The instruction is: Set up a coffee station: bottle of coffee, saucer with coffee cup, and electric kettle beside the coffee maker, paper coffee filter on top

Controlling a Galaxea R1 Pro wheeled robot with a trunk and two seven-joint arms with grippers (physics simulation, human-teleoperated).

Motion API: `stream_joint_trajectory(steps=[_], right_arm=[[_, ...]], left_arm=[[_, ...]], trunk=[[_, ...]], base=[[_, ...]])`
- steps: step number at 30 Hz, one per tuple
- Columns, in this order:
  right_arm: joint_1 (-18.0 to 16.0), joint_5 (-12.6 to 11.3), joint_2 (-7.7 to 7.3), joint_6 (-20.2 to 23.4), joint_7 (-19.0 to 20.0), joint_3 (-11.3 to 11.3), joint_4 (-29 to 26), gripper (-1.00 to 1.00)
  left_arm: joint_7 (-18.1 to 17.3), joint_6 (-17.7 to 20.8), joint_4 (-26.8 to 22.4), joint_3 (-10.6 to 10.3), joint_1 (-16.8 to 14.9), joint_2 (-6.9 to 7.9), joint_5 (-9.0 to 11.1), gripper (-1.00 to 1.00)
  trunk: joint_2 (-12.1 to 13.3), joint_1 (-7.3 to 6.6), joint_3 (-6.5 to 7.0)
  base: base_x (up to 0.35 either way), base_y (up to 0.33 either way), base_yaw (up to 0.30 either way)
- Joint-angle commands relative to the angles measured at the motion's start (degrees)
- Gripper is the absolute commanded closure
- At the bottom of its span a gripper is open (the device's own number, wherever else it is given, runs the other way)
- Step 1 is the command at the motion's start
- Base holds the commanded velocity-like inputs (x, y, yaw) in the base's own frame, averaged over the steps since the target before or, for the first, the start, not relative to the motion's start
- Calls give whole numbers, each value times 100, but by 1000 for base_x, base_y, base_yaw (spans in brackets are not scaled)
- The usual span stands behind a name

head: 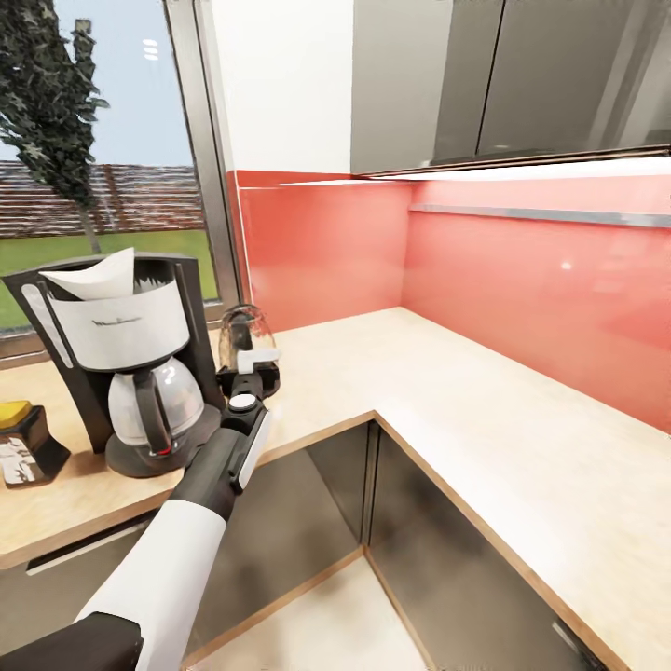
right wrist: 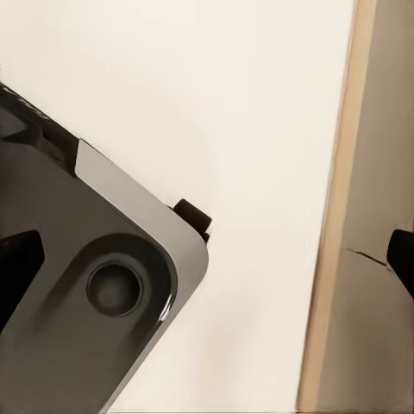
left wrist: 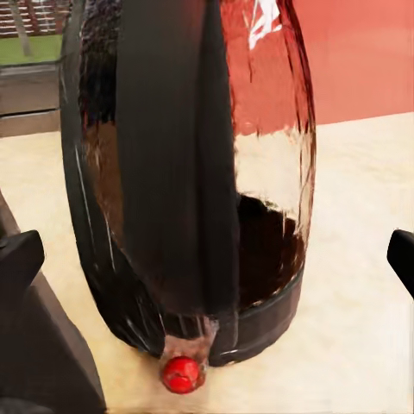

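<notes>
1. One long countertop (head: 485, 410) carries the station, so everything gathers at its window end.
2. Next, the coffee maker (head: 121, 359) stands as the anchor, with the paper coffee filter (head: 98, 277) already on top.
3. Just beside it sits the electric kettle (head: 244, 337); the left gripper (head: 248, 365) faces the handle, fingers spread either side, apparently untouching, probably for setting it there.
4. Smaller, the bottle of coffee (head: 23, 440) flanks the machine's other side.
5. Right gripper: fingertip (right wrist: 403, 259) apart, holding nothing.

obstacles: coffee maker (head: 121, 359) beside electric kettle (head: 246, 340) | free: countertop (head: 485, 419) open rightward along the corner
</notes>
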Motion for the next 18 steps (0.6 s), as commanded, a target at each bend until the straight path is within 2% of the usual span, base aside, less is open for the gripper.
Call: stream_joint_trajectory(steps=[1,18], right_arm=[[-2,13,-1,-11,44,-49,-4,-100],[-2,13,-1,-17,44,-49,-5,-100]], left_arm=[[24,43,-6,-9,-4,0,-22,-100],[24,48,-14,-9,-4,0,-22,-100]], trunk=[[-4,-2,-6],[-4,-2,-6]], base=[[-115,-1,0],[-160,-1,0]])
